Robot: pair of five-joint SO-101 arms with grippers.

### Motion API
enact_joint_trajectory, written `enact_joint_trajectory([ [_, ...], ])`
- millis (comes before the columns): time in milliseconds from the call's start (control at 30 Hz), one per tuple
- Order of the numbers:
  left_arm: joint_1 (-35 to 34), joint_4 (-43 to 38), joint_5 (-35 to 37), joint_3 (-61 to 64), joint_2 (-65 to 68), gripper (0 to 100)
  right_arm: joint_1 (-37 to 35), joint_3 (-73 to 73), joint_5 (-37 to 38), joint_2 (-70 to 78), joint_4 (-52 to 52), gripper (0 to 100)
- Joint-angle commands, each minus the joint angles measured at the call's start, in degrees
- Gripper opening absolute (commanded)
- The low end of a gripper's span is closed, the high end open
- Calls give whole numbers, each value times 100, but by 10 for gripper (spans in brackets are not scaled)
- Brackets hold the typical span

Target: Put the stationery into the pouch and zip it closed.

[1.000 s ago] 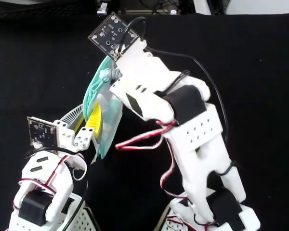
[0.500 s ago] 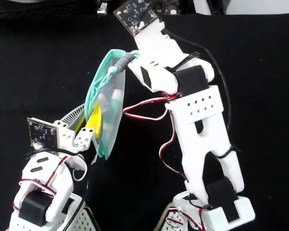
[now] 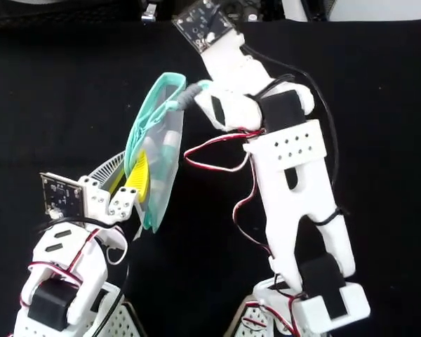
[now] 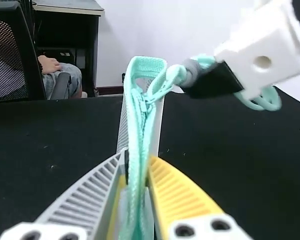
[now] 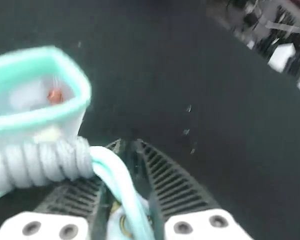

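A translucent pouch (image 3: 165,165) with a teal zip edge (image 3: 144,126) hangs stretched between my two grippers above the black table. White stationery (image 3: 170,144) shows through its wall. At the pouch's near end, my left gripper (image 3: 130,184) is shut on it; its grey and yellow fingers clamp the teal zip edge (image 4: 138,150). At the far end my right gripper (image 3: 198,95) is shut on the zip pull cord (image 3: 184,96), which is grey-wrapped with a teal loop (image 5: 112,175). The pouch's teal end loop (image 5: 40,90) lies just short of the right gripper (image 5: 124,200).
Black cloth (image 3: 63,91) covers the table, with open room to the left and right of the arms. Red and white wires (image 3: 221,147) hang from the right arm beside the pouch. The table's far edge (image 3: 91,21) is close behind the right wrist.
The right gripper has moved toward the table's far edge with the zip pull cord in it, drawing the pouch out longer. The left arm has kept still.
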Motion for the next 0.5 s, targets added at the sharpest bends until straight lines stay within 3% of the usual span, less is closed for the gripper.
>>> enact_joint_trajectory([
  [0, -40, 62, -35, 31, 0, 30, 9, -48, 53, -488, 712, 166],
  [67, -40, 62, -35, 13, 0, 30, -229, -40, 369, -637, 1064, 247],
  [167, -40, 62, -35, 22, 0, 30, -668, -40, 615, -778, 1398, 259],
  [467, -40, 62, -9, 22, 0, 30, -1635, 356, -211, -796, 791, 248],
])
